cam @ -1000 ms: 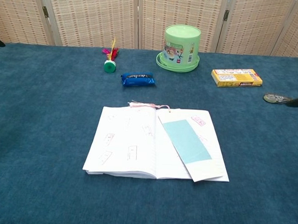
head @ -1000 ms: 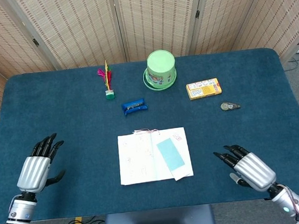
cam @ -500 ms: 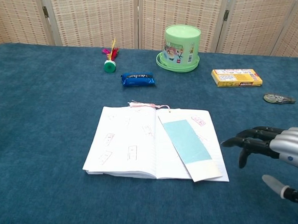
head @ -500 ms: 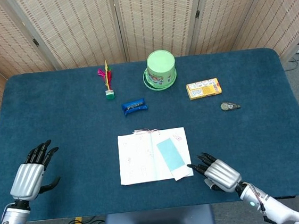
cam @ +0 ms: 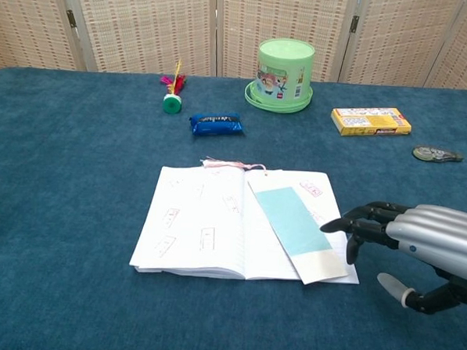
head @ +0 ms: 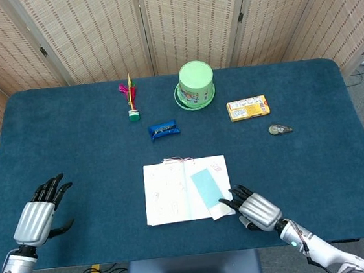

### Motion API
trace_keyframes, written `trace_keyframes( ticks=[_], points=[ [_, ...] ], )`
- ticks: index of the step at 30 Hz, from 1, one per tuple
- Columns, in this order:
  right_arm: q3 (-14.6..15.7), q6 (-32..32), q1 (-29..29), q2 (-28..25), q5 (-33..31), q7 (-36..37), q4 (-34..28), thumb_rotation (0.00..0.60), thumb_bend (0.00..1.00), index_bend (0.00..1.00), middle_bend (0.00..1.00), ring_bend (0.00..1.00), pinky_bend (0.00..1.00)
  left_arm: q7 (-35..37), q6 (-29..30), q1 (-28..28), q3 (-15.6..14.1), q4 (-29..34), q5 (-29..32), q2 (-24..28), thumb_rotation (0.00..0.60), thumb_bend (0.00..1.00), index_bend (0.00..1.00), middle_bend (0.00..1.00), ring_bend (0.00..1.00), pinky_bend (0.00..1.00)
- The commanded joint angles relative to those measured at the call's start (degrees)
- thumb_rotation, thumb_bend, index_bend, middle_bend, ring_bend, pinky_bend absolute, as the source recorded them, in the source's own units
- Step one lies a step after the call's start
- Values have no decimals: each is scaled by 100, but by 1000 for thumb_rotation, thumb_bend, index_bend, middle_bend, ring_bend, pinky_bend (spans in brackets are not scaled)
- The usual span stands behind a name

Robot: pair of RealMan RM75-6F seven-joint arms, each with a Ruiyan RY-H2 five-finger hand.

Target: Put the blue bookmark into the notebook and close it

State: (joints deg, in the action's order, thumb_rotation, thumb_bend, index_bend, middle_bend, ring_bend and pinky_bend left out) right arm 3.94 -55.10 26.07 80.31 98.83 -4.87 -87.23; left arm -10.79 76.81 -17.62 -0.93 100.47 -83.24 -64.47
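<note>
Notebook [head: 186, 190], open flat near the front middle of the table [head: 71, 135]; blue bookmark [head: 207, 187] lies slanted on its right page, the lower corner poking past the notebook's front edge.

Right hand [head: 253, 207]: you have brought it in from the right front over the last second. It was well clear of the notebook, then near; its dark fingertips [cam: 340, 224] now reach the right page's outer edge, by the bookmark's lower end. It holds nothing, fingers extended and loosely spread, thumb apart below. Whether the tips touch paper cannot be told from either view.

Left hand [head: 37, 217]: you have drawn it back a little toward the front left since a second ago. It holds nothing, fingers apart, well apart from the notebook; the chest view does not show it.

Unchanged since earlier, along the far half:
- feathered shuttlecock [head: 131, 100], far left of centre
- blue wrapped packet [head: 164, 130], between the shuttlecock and the notebook
- green lidded tub [head: 195, 85], far centre
- yellow box [head: 248, 108], right of the tub
- small round grey item [head: 278, 129], just right of and nearer than the box

Open room: bare cloth lies left of the notebook to your left hand, and right of your right hand to the table's right edge. The notebook's front edge sits near the table's front edge.
</note>
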Motion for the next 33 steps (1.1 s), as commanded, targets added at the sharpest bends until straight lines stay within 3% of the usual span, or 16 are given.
trace_keyframes(
  ticks=[1,33],
  points=[
    [27,7,28,44,-34,-17,46,600,573,0,320,21,37,5,-20,15,-2,-1,-22,1,600,278,164,0,0,146],
    [125,30,357,400,-210,-201,-18,600,574,0,320,15,16,40,-197,120,92,-85,-70,-25,600,278,163,0,0,146]
  ],
)
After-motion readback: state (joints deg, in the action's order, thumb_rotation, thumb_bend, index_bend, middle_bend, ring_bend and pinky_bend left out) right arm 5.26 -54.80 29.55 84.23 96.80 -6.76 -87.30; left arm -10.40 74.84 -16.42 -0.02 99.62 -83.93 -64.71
